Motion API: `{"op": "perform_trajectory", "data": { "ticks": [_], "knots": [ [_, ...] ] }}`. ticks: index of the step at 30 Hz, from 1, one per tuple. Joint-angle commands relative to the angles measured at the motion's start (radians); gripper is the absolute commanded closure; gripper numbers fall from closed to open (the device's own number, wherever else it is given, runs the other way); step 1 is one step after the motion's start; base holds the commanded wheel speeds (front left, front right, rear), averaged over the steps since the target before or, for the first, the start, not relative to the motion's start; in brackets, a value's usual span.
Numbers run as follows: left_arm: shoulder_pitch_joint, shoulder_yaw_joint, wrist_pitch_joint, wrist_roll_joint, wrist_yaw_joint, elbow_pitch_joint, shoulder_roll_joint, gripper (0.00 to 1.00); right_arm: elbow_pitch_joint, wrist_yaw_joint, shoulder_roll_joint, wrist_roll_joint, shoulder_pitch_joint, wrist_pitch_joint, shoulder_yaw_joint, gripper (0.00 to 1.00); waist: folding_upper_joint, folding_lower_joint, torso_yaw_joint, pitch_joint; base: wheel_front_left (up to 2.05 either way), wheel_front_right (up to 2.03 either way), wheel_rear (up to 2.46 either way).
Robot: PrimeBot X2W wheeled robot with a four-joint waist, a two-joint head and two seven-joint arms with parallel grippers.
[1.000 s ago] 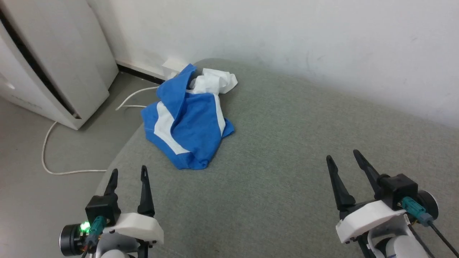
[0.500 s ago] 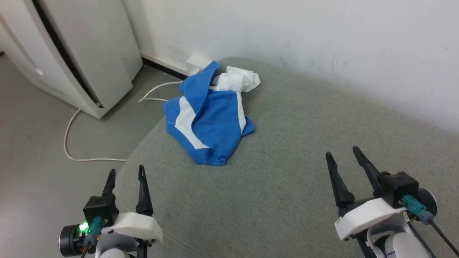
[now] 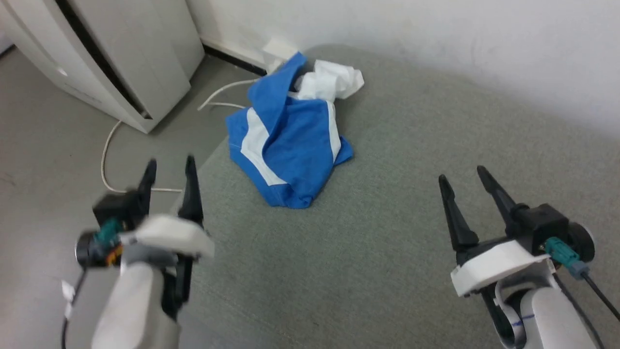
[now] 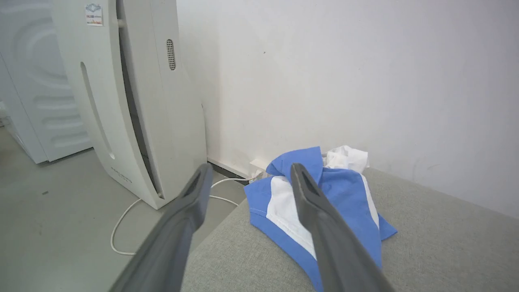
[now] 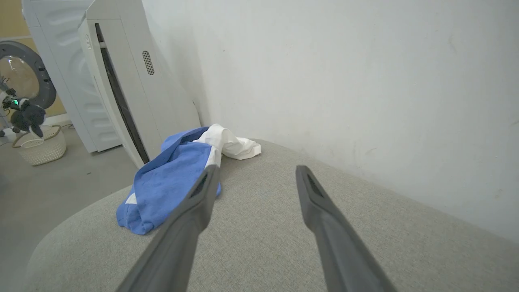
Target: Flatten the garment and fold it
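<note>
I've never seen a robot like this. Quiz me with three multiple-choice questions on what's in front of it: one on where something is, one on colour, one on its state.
1. Where does the garment lie?
A. On the bare floor
B. On the grey padded surface, at its far left edge
C. In a basket

2. What colours is it?
A. Red and black
B. Blue and white
C. All green

3. What state is it in?
A. Crumpled in a heap, untouched
B. Spread flat
C. Neatly folded

Answers:
1 B: the cloth rests on the grey padding near the wall.
2 B: blue panels with white bands.
3 A: it is bunched, and the left gripper and right gripper stand open, apart from it.
</note>
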Motion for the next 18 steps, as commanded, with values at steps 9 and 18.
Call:
{"op": "perform_trajectory", "data": {
  "ticks": [9,18],
  "knots": [
    [-0.347,0.032,0.134,-0.131,-0.109,0.200,0.036,0.00,-0.056,-0.002,0.001,-0.059,-0.106,0.031,0.011,0.00,-0.0001,-0.0001,-0.216,0.305,0.00,0.00,0.00],
    [-0.569,0.113,0.393,-0.284,-0.108,0.395,0.083,0.00,-0.060,-0.002,0.001,-0.054,-0.183,0.012,0.034,0.00,-0.0001,-0.0001,-0.384,0.472,0.00,0.00,0.00]
  ]
}}
